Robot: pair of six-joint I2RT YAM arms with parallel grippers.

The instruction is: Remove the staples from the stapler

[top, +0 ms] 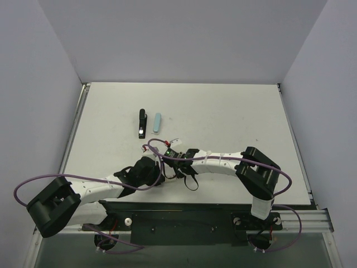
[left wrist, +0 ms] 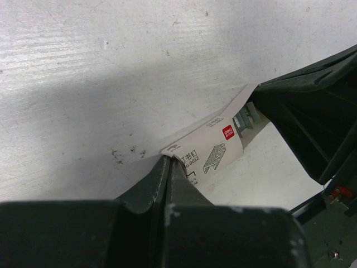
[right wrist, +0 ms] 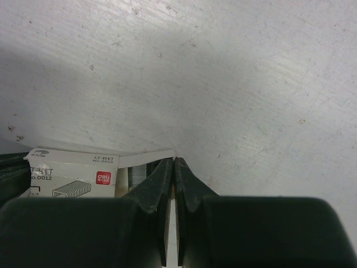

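The black stapler [top: 141, 123] lies on the far part of the table, closed, apart from both grippers. Nearer, a small white staple box [left wrist: 215, 148] hangs between the two grippers, seen also in the top view as the box [top: 167, 143]. My left gripper [left wrist: 169, 159] is shut on one end of it. My right gripper [right wrist: 174, 162] is shut on the opened flap [right wrist: 148, 158] at the other end. Grey staples [right wrist: 135, 175] show inside the open end.
A light-blue bar [top: 157, 123] lies just right of the stapler. The white table [top: 234, 117] is walled by grey panels on three sides. Purple cables loop off both arms near the front edge.
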